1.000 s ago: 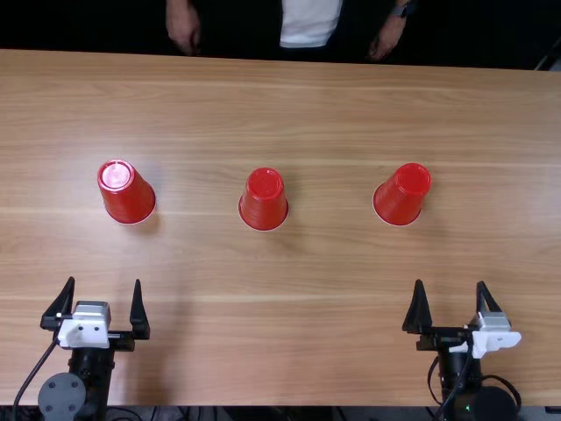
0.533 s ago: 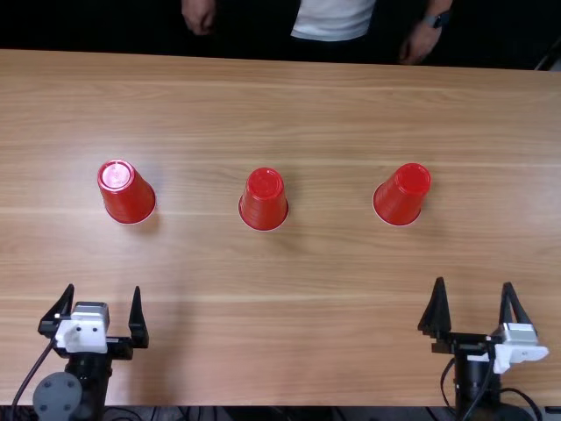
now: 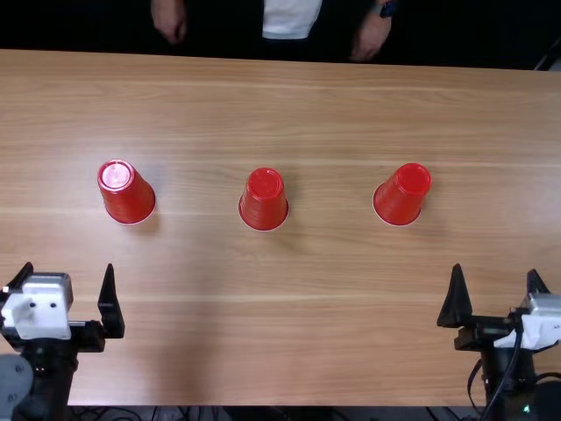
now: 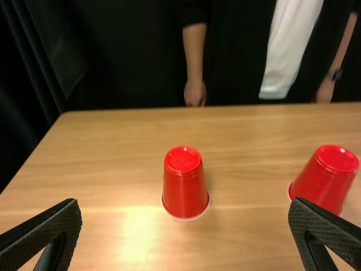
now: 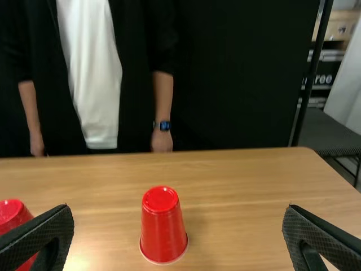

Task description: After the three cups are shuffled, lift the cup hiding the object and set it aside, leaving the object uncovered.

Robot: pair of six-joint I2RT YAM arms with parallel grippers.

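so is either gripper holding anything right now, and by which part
Nothing is held. The left gripper and right gripper both stand open and empty, well short of the left cup, middle cup and right cup.

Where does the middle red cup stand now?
In the top view, the middle red cup stands upside down near the middle of the table, between the left cup and the right cup.
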